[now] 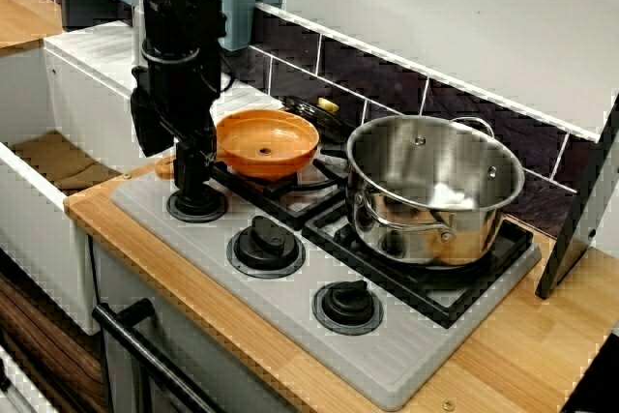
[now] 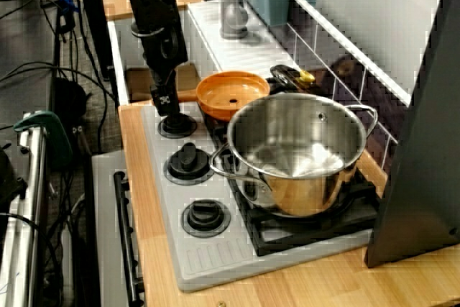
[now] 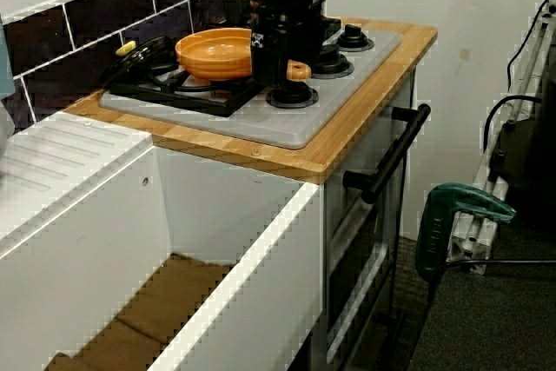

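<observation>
The black gripper stands upright at the near left of the grey stove top. Its fingers straddle the handle of the round orange plastic pan; whether they press on it cannot be told. The pan rests on the left burner grate. A round black knob lies directly below the gripper. A polished steel pot stands on the right burner.

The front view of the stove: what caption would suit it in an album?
Black end effector low at the orange pan's handle, above the leftmost knob; steel pot alongside.
</observation>
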`<control>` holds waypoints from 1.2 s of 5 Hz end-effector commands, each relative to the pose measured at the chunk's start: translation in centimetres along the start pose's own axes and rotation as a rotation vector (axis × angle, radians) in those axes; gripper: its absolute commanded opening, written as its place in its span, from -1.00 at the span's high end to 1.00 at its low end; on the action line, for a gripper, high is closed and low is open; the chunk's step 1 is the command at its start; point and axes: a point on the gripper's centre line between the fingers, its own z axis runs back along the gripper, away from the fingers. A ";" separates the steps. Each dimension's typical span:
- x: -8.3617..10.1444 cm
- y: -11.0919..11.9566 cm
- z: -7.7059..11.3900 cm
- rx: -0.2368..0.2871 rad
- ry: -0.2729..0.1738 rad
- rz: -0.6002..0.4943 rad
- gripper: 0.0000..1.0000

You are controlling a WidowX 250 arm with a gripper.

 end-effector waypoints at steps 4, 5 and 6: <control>-0.2 -0.3 1.7 -0.063 -0.080 -0.065 1.00; -0.2 -0.1 2.2 -0.069 -0.085 -0.066 1.00; 0.1 0.2 3.3 -0.077 -0.104 -0.060 1.00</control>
